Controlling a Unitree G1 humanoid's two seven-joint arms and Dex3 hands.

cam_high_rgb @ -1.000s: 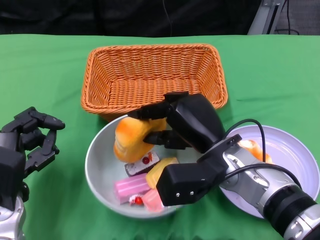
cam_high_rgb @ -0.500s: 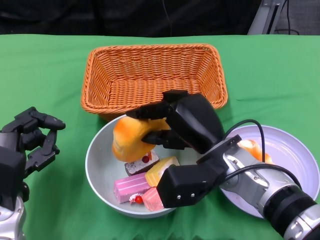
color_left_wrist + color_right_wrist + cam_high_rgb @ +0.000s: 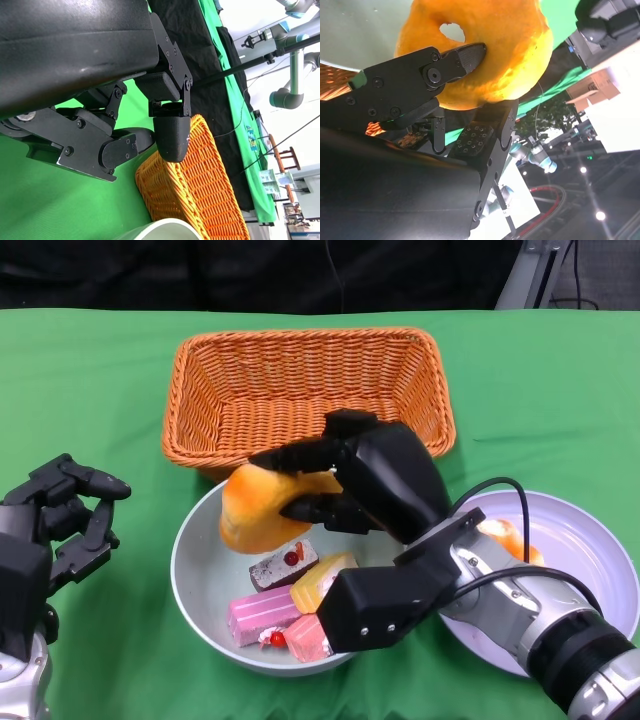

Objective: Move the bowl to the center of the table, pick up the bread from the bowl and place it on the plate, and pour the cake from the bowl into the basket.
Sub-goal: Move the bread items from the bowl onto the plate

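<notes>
one bread [image 3: 262,510], ring-shaped and orange, pinched in the right robot hand [image 3: 335,485], fingers [image 3: 451,61] clamped on both sides, held above the far left part of the bowl [image 3: 198,580], close to the near wall of the basket [image 3: 305,390]. one bowl, pale grey-green, on the green tabletop [image 3: 90,390] just in front of the basket, far rim almost touching the wicker. four cake pieces left inside: one dark chocolate slice [image 3: 284,565], one yellow [image 3: 322,580], two pink [image 3: 262,617]. one wicker basket, orange, rectangular, open side up. one pale plate [image 3: 590,560] to the right of the bowl, partly hidden by the right forearm, with one orange piece of food [image 3: 505,537] on it, kind unclear. left robot hand [image 3: 62,520] at the left edge, well apart from the bowl, fingers curled inward around nothing. wide bare green cloth to the left of bowl and basket, also to the right behind the plate.
</notes>
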